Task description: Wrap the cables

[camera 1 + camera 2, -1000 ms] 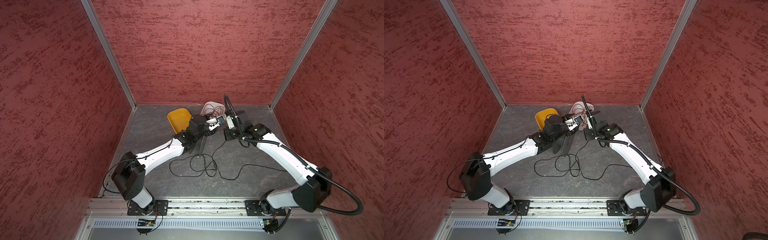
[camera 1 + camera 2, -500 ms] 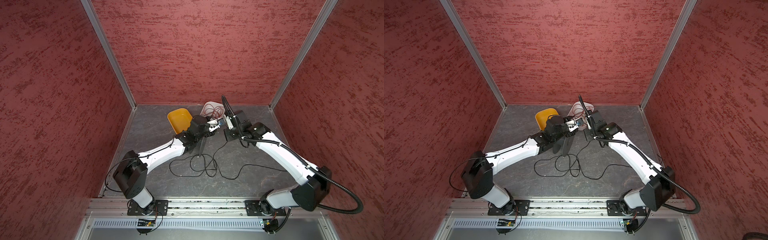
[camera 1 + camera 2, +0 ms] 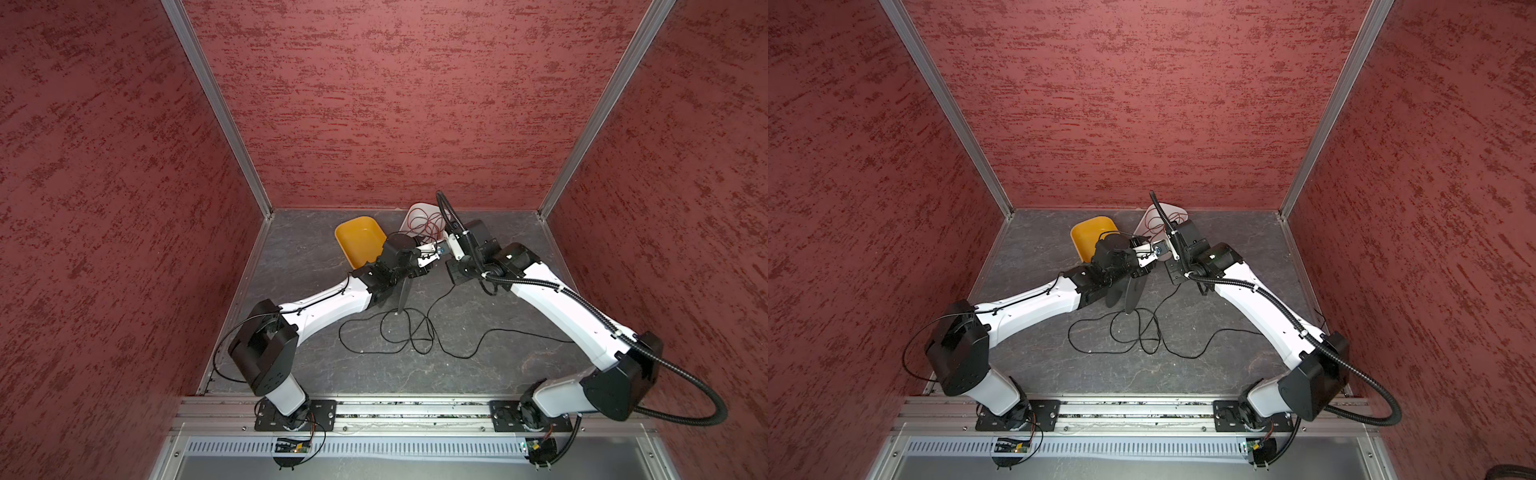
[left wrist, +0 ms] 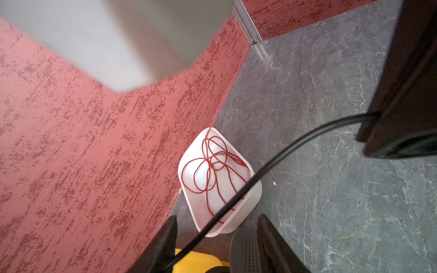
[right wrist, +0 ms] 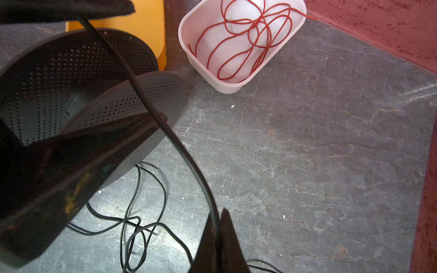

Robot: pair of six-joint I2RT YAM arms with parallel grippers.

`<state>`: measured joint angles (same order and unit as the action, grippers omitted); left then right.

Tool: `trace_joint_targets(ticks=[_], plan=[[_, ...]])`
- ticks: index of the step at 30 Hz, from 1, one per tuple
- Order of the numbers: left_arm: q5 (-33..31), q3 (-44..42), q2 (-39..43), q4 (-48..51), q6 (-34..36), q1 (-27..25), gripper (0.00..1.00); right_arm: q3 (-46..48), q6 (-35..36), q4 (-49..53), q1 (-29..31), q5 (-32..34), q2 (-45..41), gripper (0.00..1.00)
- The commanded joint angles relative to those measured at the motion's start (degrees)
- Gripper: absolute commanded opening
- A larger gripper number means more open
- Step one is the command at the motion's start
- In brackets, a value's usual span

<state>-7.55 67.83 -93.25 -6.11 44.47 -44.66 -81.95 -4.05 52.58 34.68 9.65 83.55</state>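
Red mottled walls (image 3: 395,104) enclose a grey veined surface (image 3: 498,374) where the thin black wire (image 5: 179,145) lies looped centrally. Jaws of the right gripper (image 5: 218,227) pinch a raised stretch; those of the left gripper (image 4: 217,216) stand apart, grip unclear.

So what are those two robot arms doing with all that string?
They're trying to wrap a long black wire. The right gripper is shut on one stretch of it, and from there the wire runs between the fingers of the left gripper, beside a black spool. I can't tell if the left gripper grips that spool. Most of the wire lies in loose loops on the table. A red wire sits in a white tray at the back.
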Motion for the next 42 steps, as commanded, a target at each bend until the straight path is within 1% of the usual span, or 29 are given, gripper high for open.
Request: trace_joint_targets(ticks=[1, 4, 8, 12, 15, 17, 18, 20, 21, 22, 26, 28, 30, 33, 36, 40, 42], plan=[[1.0, 1.3, -1.6, -0.5, 0.2, -0.3, 0.51, -2.0, 2.0, 0.3, 1.3, 0.5, 1.0, 0.00], [0.5, 1.2, -2.0, -1.2, -0.1, -0.4, 0.47, -1.9, 2.3, -0.4, 1.6, -0.8, 1.3, 0.00], [-0.3, 1.2, -2.0, -1.7, -1.0, -0.5, 0.38, -1.5, 2.1, -2.1, 1.6, -0.7, 1.3, 0.00], [-0.1, 0.4, -1.3, -2.8, -1.9, -0.5, 0.23, 0.7, 2.2, -6.0, 1.6, -2.0, 0.0, 0.00], [-0.6, 0.1, -1.0, -3.3, -2.6, -0.5, 0.16, 2.8, 2.1, -9.4, 1.6, -3.0, -2.3, 0.00], [-1.4, 1.6, -1.3, -0.9, -4.3, -0.4, 0.11, 4.0, 2.0, -11.4, 1.6, -3.7, -3.2, 0.00], [-1.7, 2.6, -1.6, 0.7, -5.2, -0.2, 0.07, 4.6, 1.8, -12.3, 1.6, -4.0, -3.6, 0.00], [-1.8, 3.7, -1.8, 2.5, -6.4, 0.0, 0.04, 5.4, 1.7, -13.7, 1.6, -3.8, -4.1, 0.00], [-1.9, 3.7, -1.8, 2.8, -6.6, 0.0, 0.02, 5.6, 1.7, -14.2, 1.6, -3.6, -4.2, 0.03], [-2.1, 3.7, -1.8, 2.8, -6.8, 0.0, 0.00, 6.0, 1.7, -14.7, 1.6, -3.5, -4.3, 0.08], [-2.8, 4.3, -1.2, 4.8, -8.9, 0.1, 0.00, 7.5, 0.7, -16.8, 1.5, -2.9, -5.2, 0.33], [-2.9, 5.8, -1.1, 8.0, -10.9, 0.4, 0.00, 9.1, -0.3, -18.6, 1.6, -2.4, -6.6, 0.43], [-3.1, 8.3, -1.4, 12.4, -13.7, 1.0, 0.00, 11.9, -1.8, -21.6, 1.5, -2.0, -8.9, 0.57], [-3.8, 11.3, -1.5, 17.4, -17.8, 1.8, 0.00, 17.5, -4.1, -26.6, 1.5, -2.1, -13.2, 0.70], [-4.6, 12.4, -0.7, 19.8, -20.7, 2.1, 0.00, 24.3, -7.1, -33.0, 1.5, -2.5, -18.1, 0.74], [-5.0, 14.8, -0.1, 24.5, -25.6, 2.1, 0.00, 32.4, -9.9, -41.6, 1.5, -2.9, -22.6, 0.74], [-5.2, 16.2, -0.4, 27.2, -27.5, 2.1, 0.00, 35.9, -11.0, -46.3, 1.5, -4.3, -24.3, 0.74]])
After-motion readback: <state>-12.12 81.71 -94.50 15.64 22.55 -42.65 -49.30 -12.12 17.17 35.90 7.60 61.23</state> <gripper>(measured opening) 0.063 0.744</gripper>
